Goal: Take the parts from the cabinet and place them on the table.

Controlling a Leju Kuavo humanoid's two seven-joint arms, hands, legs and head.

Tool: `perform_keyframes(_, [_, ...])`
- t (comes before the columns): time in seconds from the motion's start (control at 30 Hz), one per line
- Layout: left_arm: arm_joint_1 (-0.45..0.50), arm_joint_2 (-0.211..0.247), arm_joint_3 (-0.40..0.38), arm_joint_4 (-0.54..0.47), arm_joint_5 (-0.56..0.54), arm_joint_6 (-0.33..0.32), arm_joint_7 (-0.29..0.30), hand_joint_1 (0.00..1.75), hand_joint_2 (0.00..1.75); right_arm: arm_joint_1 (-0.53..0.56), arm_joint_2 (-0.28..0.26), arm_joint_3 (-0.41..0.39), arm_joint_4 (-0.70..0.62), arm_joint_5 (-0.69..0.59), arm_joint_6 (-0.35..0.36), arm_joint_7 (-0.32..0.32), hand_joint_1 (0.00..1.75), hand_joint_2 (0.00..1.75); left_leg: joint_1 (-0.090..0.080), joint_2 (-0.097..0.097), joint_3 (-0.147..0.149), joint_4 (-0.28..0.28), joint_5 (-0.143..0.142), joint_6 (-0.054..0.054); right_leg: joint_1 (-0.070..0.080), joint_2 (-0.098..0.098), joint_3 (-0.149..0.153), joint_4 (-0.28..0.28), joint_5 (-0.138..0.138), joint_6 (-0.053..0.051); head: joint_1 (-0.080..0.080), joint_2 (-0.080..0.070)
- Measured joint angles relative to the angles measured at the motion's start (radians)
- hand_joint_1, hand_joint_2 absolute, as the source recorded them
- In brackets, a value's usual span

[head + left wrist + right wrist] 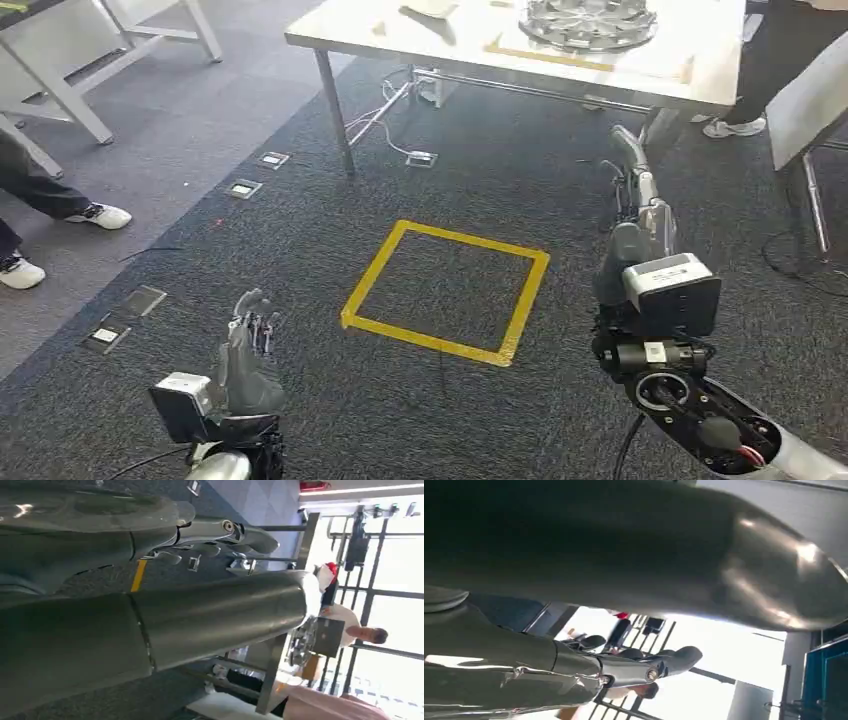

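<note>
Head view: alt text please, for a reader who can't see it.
Both robot hands, left hand and right hand, hang empty over dark carpet, either side of a yellow taped square. Ahead stands a white table bearing a round silver part.

From the head view I look forward and steeply down at the dark carpet (pixel 450 420), with a yellow tape square (pixel 445 292) ahead and the tabletop (pixel 420 40) far at the upper edge. My left wrist camera sits close behind the left hand (pixel 150 625), turned on its side, looking past it toward the same tabletop (pixel 272 675) and bright windows (pixel 395 605). The right wrist camera, tight behind the right hand (pixel 589 675), tilts upward toward bright windows too.
</note>
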Motion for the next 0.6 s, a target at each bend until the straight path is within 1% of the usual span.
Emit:
perform_keyframes(0.03, [0.000,-0.001,0.000,0.000,0.000,0.000,0.000,0.00,0.00,-0.002,0.000,0.000,0.000,0.000,0.000,0.000,0.00,0.00,-0.001,-0.018,-0.001,0.000,0.007,0.008,0.002,-0.005,0.000,0.002,-0.002,0.004,0.003,0.000])
perform_keyframes(0.07, [-0.001,-0.001,0.000,0.000,0.000,0.000,0.000,0.00,0.00,-0.002,0.000,0.000,0.000,0.000,0.001,0.000,0.00,0.00,-0.001,-0.025,-0.004,0.003,0.005,0.012,0.004,-0.010,0.002,0.002,-0.004,0.008,0.011,0.000])
perform_keyframes(0.1, [0.000,-0.001,0.000,0.000,0.000,0.001,0.000,0.00,0.00,-0.002,0.000,0.000,0.000,0.000,0.001,0.000,0.00,0.00,-0.004,-0.034,-0.006,0.004,0.004,0.017,0.000,-0.018,0.004,0.000,-0.004,0.013,0.013,0.000])
perform_keyframes(0.13, [0.000,0.000,0.000,0.000,0.000,0.002,0.000,0.00,0.00,-0.003,0.000,0.001,0.000,0.000,0.001,0.000,0.00,0.00,-0.004,-0.046,-0.006,0.000,0.007,0.024,-0.001,-0.027,0.008,-0.001,-0.006,0.020,0.012,0.000])
perform_keyframes(0.17, [0.000,-0.001,0.000,0.000,0.000,0.003,0.000,0.00,0.00,-0.004,0.000,0.000,0.000,0.000,0.001,0.000,0.00,0.00,0.004,-0.052,0.000,-0.007,0.011,0.030,-0.007,-0.005,0.004,0.006,-0.017,0.028,0.013,0.000])
perform_keyframes(0.2, [-0.002,-0.002,0.000,0.000,0.000,0.003,0.000,0.00,0.00,-0.005,0.000,0.000,0.000,0.000,0.002,0.000,0.00,0.00,0.005,-0.059,0.000,-0.008,0.011,0.033,-0.008,0.033,-0.007,0.041,-0.045,0.030,0.018,0.000])
perform_keyframes(0.23, [-0.003,-0.003,0.000,0.000,0.000,0.003,0.000,0.00,0.00,-0.005,0.000,0.000,0.000,0.000,0.002,-0.001,0.00,0.00,0.005,-0.065,0.000,-0.008,0.011,0.038,-0.009,0.051,-0.037,0.111,-0.085,0.031,0.025,0.000])
perform_keyframes(0.27, [-0.002,-0.004,0.000,0.000,0.000,0.003,0.000,0.00,0.00,-0.004,-0.001,0.000,0.000,0.000,0.001,0.000,0.00,0.00,0.005,-0.075,0.000,-0.008,0.011,0.039,-0.007,0.060,-0.084,0.210,-0.130,0.033,0.037,0.000])
perform_keyframes(0.3, [0.000,-0.004,0.000,0.000,0.000,0.003,0.000,0.00,0.00,-0.003,-0.001,0.001,0.000,0.000,0.001,0.000,0.00,0.00,0.004,-0.085,0.000,-0.007,0.011,0.040,-0.008,0.063,-0.123,0.291,-0.159,0.035,0.045,0.000])
perform_keyframes(0.33, [0.001,-0.003,0.000,0.000,0.000,0.005,0.000,0.00,0.00,-0.003,-0.001,0.001,0.001,0.000,0.001,0.001,0.00,0.00,0.003,-0.095,0.000,-0.006,0.011,0.040,-0.008,0.063,-0.150,0.341,-0.166,0.036,0.048,0.000])
perform_keyframes(0.37, [0.002,-0.003,0.000,0.000,0.000,0.006,0.000,0.00,0.00,-0.002,-0.001,0.001,0.002,0.000,0.001,0.000,0.00,0.00,0.003,-0.107,0.001,-0.006,0.010,0.040,-0.008,0.063,-0.151,0.334,-0.147,0.034,0.050,0.000])
perform_keyframes(0.4, [0.003,-0.003,0.000,0.000,0.000,0.008,0.000,0.00,0.00,-0.002,-0.001,0.001,0.002,0.000,0.001,0.000,0.00,0.00,0.003,-0.119,0.002,-0.005,0.010,0.039,-0.008,0.064,-0.130,0.283,-0.108,0.032,0.054,0.000])
perform_keyframes(0.43, [0.002,-0.004,0.000,0.000,0.000,0.009,0.000,0.00,0.00,-0.003,-0.001,0.001,0.002,0.000,0.001,0.000,0.00,0.00,0.005,-0.131,0.004,-0.004,0.010,0.039,-0.009,0.069,-0.095,0.200,-0.058,0.030,0.058,0.000])
perform_keyframes(0.47, [0.002,-0.004,0.000,0.000,0.000,0.010,0.000,0.00,0.00,-0.003,-0.001,0.001,0.002,0.000,0.001,0.000,0.00,0.00,0.006,-0.144,0.006,-0.002,0.008,0.035,-0.011,0.093,-0.048,0.093,-0.002,0.027,0.063,0.000])
perform_keyframes(0.5, [0.002,-0.004,0.000,0.000,0.000,0.010,0.000,0.00,0.00,-0.003,-0.002,0.001,0.002,0.000,0.000,0.000,0.00,0.00,0.008,-0.152,0.003,-0.001,0.006,0.032,-0.016,0.138,-0.025,0.034,0.006,0.024,0.067,0.000])
perform_keyframes(0.53, [0.000,-0.004,0.000,0.000,0.000,0.010,0.000,0.00,0.00,-0.003,-0.002,0.001,0.002,0.000,0.000,0.000,0.00,0.00,0.003,-0.164,-0.006,0.008,0.009,0.026,-0.017,0.156,-0.016,0.015,0.002,0.023,0.064,0.000])
perform_keyframes(0.57, [0.000,-0.004,0.000,0.000,0.000,0.010,-0.001,0.00,0.00,-0.003,-0.002,0.001,0.003,-0.001,-0.001,0.001,0.00,0.00,0.007,-0.174,-0.013,0.006,0.014,0.019,-0.013,0.146,-0.021,0.020,-0.001,0.020,0.063,0.000])
perform_keyframes(0.6, [0.002,-0.004,0.000,0.000,0.000,0.010,0.000,0.00,0.00,-0.003,-0.002,0.002,0.003,-0.001,-0.001,0.000,0.00,0.00,0.010,-0.181,-0.014,0.002,0.016,0.014,-0.010,0.140,-0.021,0.020,-0.003,0.017,0.062,0.000])
